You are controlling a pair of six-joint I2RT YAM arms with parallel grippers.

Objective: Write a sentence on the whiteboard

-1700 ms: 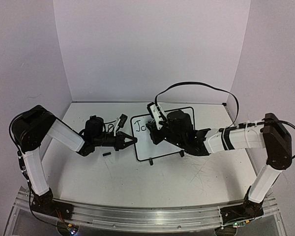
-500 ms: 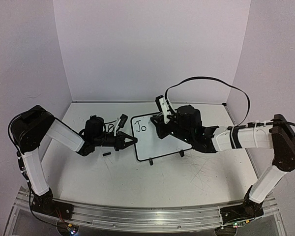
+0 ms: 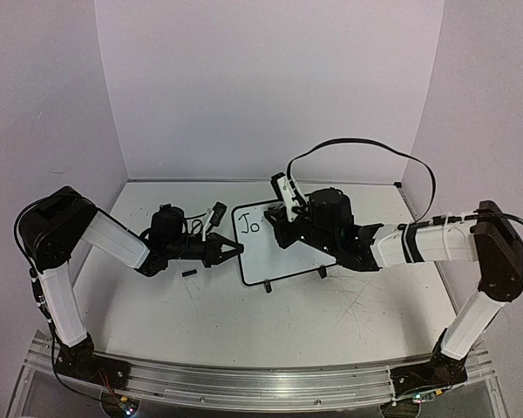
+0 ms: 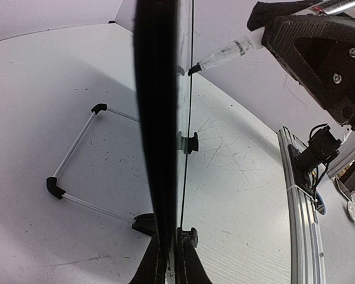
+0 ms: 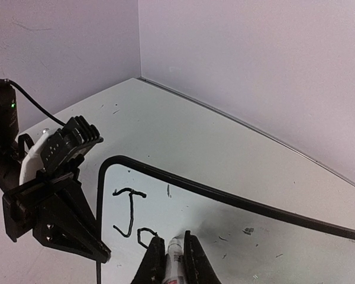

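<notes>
- Top external: the small rectangular black-framed whiteboard (image 3: 266,257) stands tilted on the scratched white worktop (image 3: 331,322) between the two arms, its long axis running left to right. The left fingers (image 3: 230,252) are clamped on its left edge. The right fingers (image 3: 283,228) sit over its upper left part, closed around a white-barrelled marker (image 3: 283,186)
- Left wrist: the whiteboard shows edge-on, with the left fingers (image 4: 157,269) pinched shut on its frame. The marker comes in from the writing side, but whether its tip touches the face I cannot tell
- Right wrist: the right fingers (image 5: 152,263) grip the marker, its tip just right of the black handwritten lettering (image 5: 130,219), so far "Jo". The next stroke likely lies rightward along the long axis, away from the left arm; the right arm writes and the left only braces
</notes>
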